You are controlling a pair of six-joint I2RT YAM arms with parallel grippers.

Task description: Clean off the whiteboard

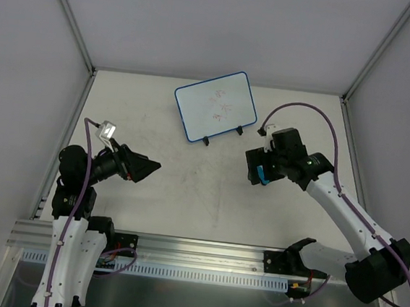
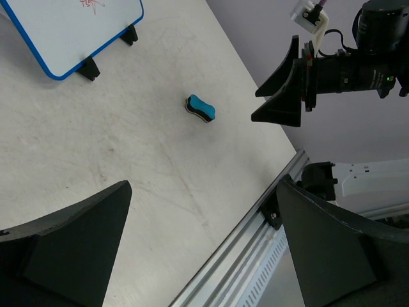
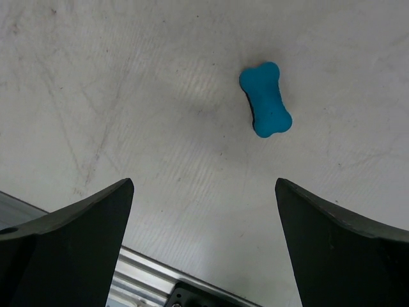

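The whiteboard [image 1: 215,105] stands tilted on two black feet at the back of the table, blue-rimmed, with faint red scribbles; its lower corner shows in the left wrist view [image 2: 70,32]. The blue bone-shaped eraser [image 3: 266,98] lies flat on the table, also seen in the left wrist view [image 2: 200,108] and as a blue sliver under the right gripper in the top view [image 1: 262,175]. My right gripper [image 1: 256,169] hovers over the eraser, open and empty [image 3: 204,217]. My left gripper [image 1: 149,171] is open and empty at the left [image 2: 204,243], well away from both.
An aluminium rail [image 1: 203,251] runs along the table's near edge. Grey walls with metal posts [image 1: 73,17] close in the left, back and right. The right arm's gripper [image 2: 281,83] shows in the left wrist view, above the eraser.
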